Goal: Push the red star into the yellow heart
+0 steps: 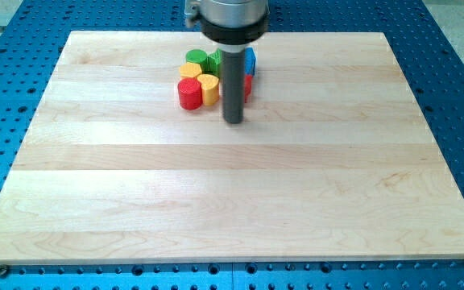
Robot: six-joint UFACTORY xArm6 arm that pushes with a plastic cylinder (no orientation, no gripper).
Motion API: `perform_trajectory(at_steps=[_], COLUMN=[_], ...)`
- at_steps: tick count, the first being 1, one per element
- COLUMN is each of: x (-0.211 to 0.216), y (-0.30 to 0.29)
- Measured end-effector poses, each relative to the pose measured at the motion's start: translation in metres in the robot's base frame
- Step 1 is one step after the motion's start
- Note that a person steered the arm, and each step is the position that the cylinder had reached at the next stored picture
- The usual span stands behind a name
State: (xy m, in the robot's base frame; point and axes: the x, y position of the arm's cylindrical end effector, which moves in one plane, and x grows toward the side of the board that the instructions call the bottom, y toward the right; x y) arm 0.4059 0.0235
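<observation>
The blocks sit in one tight cluster near the view's top centre. The yellow heart (209, 88) lies at the cluster's lower middle. The red star (248, 85) shows only as a sliver to the right of the rod, which hides most of it. My tip (233, 122) rests on the board just below the cluster, in front of the star and to the right of the heart. I cannot tell whether the rod touches either one.
A red cylinder (189, 94) stands left of the heart, a yellow block (190, 71) above it, a green cylinder (196, 57) and another green block (214, 60) behind, and a blue block (250, 59) at the right. The wooden board (232, 201) lies on a blue perforated table.
</observation>
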Motion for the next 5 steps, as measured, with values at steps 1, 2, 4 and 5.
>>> perform_trajectory(at_steps=[1, 2, 4, 5], x=[0.002, 0.009, -0.023, -0.043], y=[0.047, 0.063, 0.071, 0.053])
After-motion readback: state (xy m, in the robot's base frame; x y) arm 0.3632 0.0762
